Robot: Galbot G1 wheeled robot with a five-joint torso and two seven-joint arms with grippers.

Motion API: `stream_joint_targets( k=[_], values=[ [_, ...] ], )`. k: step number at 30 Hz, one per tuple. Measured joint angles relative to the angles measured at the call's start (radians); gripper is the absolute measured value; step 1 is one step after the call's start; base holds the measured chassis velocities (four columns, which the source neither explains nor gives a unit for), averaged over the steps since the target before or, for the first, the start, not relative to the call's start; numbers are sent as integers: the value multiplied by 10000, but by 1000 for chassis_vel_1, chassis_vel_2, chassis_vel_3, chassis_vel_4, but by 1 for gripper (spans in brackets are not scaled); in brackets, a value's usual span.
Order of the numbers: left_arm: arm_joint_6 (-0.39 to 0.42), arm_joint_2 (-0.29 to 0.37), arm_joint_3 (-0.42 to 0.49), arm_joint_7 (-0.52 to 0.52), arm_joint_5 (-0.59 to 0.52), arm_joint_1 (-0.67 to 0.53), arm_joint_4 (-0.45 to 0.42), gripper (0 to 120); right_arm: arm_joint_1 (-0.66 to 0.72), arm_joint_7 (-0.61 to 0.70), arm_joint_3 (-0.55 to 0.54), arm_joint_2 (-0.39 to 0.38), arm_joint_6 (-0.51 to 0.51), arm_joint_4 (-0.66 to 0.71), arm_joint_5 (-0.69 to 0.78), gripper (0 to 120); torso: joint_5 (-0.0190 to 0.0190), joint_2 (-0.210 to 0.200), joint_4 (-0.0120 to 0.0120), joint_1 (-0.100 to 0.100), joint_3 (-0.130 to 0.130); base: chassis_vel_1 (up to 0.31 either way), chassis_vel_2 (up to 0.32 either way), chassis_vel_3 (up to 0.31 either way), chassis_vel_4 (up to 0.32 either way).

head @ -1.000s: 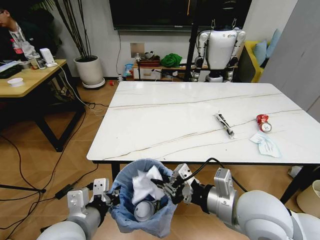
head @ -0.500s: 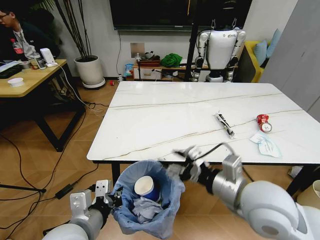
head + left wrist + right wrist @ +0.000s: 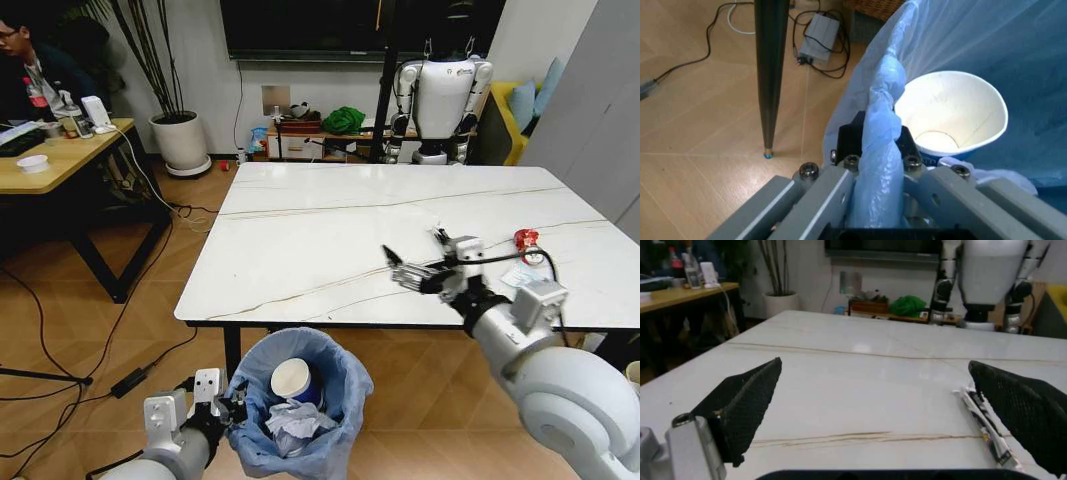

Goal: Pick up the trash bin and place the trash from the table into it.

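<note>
Trash bin [image 3: 296,408] sits low at the near edge of the head view, just in front of the table [image 3: 330,240] and below its near black edge, its light-blue bag spilling over the rim. Inside stand a blue-and-white paper cup [image 3: 294,380] and, nearer, crumpled white papers [image 3: 292,426]. The left gripper [image 3: 222,401] is at the bin's left side, fingers clamped on the bagged rim. The right gripper [image 3: 425,258] hovers over the near right part of the tabletop with its fingers spread wide and nothing between them. Just beyond it lies the black-white stick wrapper [image 3: 441,237], partly hidden by the gripper. Farther right are the crushed red can [image 3: 525,239] and, nearer the table's edge, the pale mask [image 3: 519,277], partly behind the right arm's wrist.

From the left wrist, the left gripper's fingers [image 3: 821,200] pinch a twisted fold of the blue bag at the bin's rim [image 3: 879,150] — the paper cup [image 3: 953,117] lies just inside, mouth toward the camera. A black table leg [image 3: 771,65] stands on the wood floor beside the bin.

From the right wrist, the right gripper's two dark finger pads [image 3: 747,397] are held far apart above the marble top [image 3: 860,390] — the stick wrapper [image 3: 983,422] lies on the table near the far-side pad.
</note>
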Motion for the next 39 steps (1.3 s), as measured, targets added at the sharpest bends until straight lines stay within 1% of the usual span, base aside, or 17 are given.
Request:
stream_joint_targets(
  k=[2,3,8,17,22,25,26,32,34,36,37,39],
  values=[
    [0,1,13,0,16,51,0,0,-234,-57,204,232,-70,-1,-102,100,3,0,3,0,0,0,0,0,0],
    [0,3,28,0,34,104,0,0,-454,-202,319,475,-98,-1,-349,100,3,0,3,0,0,0,0,0,0],
    [0,57,29,1,37,178,0,0,-593,-406,391,755,-98,-1,-616,100,2,0,3,-1,0,0,0,0,0],
    [0,17,118,42,126,239,0,0,-518,-442,725,723,-82,-1,-512,100,3,0,4,-1,0,-67,-59,60,63],
    [0,31,142,69,142,232,0,0,-523,-474,721,726,-85,-1,-497,100,5,0,4,0,0,-130,-122,122,129],
    [0,51,134,81,141,228,0,0,-516,-500,703,723,-82,-1,-505,100,-1,0,1,0,0,-143,-153,136,131],
    [0,55,128,85,141,231,0,0,-496,-507,699,716,-77,-1,-505,100,4,0,2,0,0,-136,-138,154,136],
    [0,57,112,88,136,243,1,0,-443,-521,685,694,-61,0,-505,100,1,0,4,0,0,-151,-135,166,157],
    [0,56,103,91,133,243,0,0,-436,-523,668,682,-51,-1,-500,100,6,0,4,0,1,-144,-157,154,168],
    [0,56,100,91,132,242,0,0,-432,-523,667,680,-45,0,-498,100,5,1,3,0,0,-140,-170,145,165],
    [0,56,96,92,131,241,1,0,-421,-523,663,680,-37,0,-497,100,-3,2,3,0,0,-155,-170,155,147],
    [0,56,94,92,127,240,0,0,-410,-524,653,681,-31,-1,-495,100,-1,2,0,0,0,-152,-160,143,148]
  ],
)
